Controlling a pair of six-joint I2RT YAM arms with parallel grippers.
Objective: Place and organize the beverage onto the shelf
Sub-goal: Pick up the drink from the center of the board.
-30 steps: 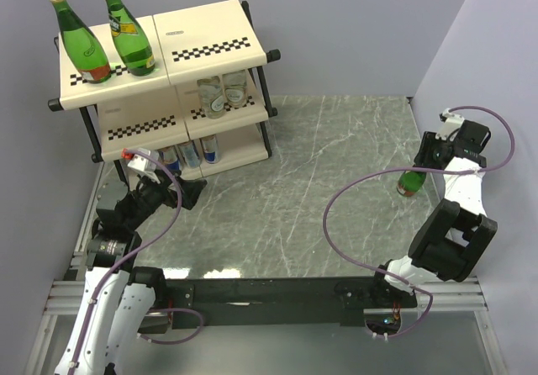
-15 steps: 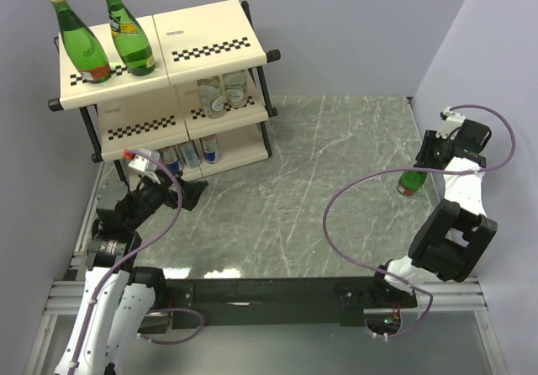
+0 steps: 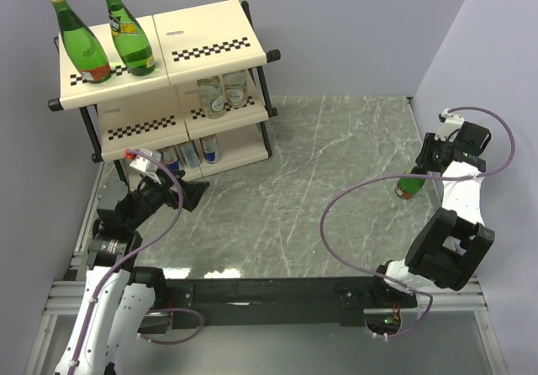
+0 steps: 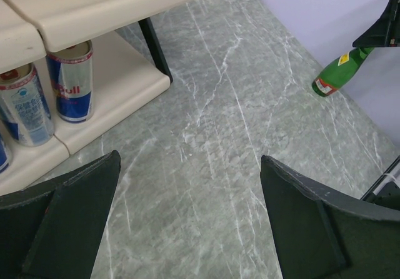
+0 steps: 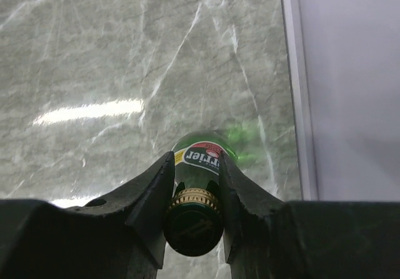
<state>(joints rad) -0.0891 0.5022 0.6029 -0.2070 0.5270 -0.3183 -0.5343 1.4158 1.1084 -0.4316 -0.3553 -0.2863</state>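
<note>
Both arms have white shell links and black joint housings: left arm [image 3: 108,253], right arm [image 3: 461,192]. A lilac cable [image 3: 172,215] runs along each, with a bigger loop on the right. Left wrist has a white block with red-orange tab [image 3: 137,156]; right wrist has a black box [image 3: 472,133]. Left gripper [image 4: 190,160]: matte black wedge fingers [image 4: 69,223], flat facets. Right gripper [image 5: 195,160]: black, curved inner faces.

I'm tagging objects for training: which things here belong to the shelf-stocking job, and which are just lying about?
Job:
- shelf
- two green bottles on its top tier
- third green bottle, off the shelf
- clear bottles
- cans

Not part of it:
- table
- purple cables
</note>
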